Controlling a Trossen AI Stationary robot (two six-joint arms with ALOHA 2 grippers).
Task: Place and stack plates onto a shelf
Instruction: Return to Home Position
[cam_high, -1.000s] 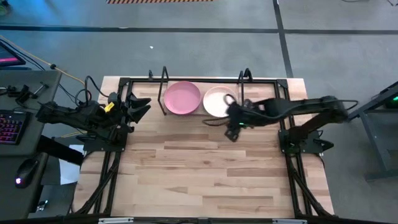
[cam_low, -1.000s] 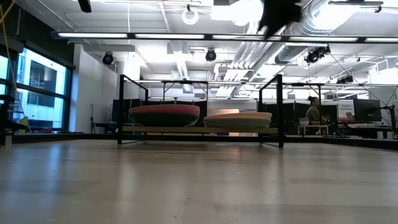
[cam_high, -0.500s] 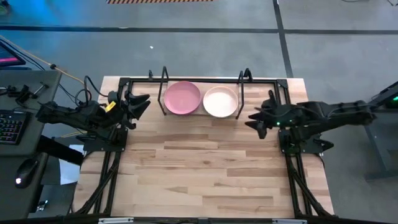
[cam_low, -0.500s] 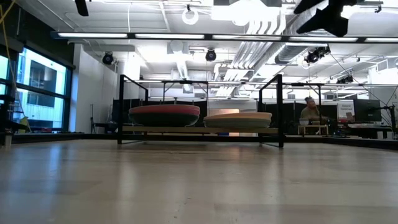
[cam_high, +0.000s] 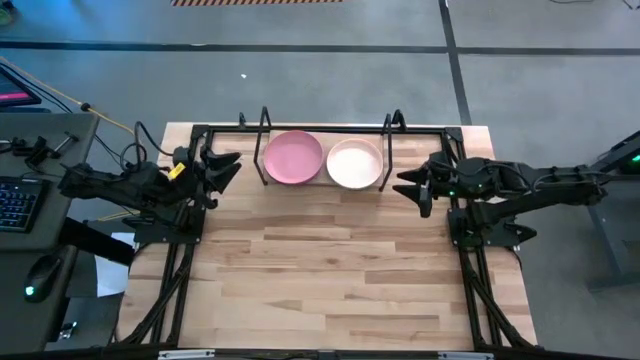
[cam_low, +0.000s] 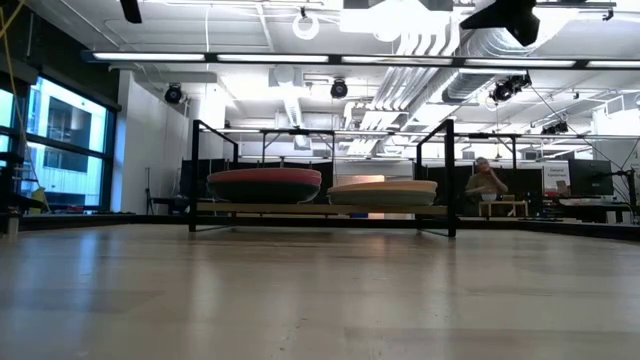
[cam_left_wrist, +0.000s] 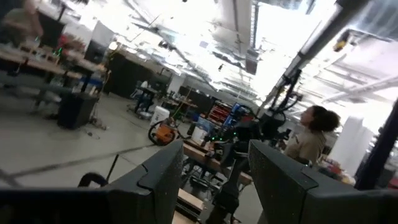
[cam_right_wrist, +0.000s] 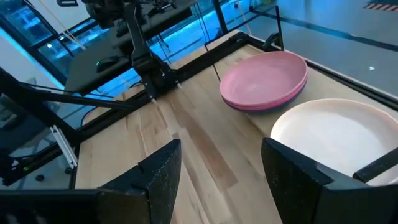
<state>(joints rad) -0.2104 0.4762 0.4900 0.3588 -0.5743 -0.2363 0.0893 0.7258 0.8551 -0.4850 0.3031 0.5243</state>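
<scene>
Plates (cam_high: 293, 158) on shelf (cam_low: 320, 209), beyond right fingers (cam_right_wrist: 163, 177)

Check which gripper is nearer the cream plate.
Right. The right gripper is just beside the cream plate; the left gripper is past the pink plate on the other side.

No text, label or number can be read

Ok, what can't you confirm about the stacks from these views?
High view: plates beneath the light pink plate and the cream plate, covered by them.
Low view: layers on the shelf, too small to count.
Right wrist view: cream plate cut off by the edge.
</scene>
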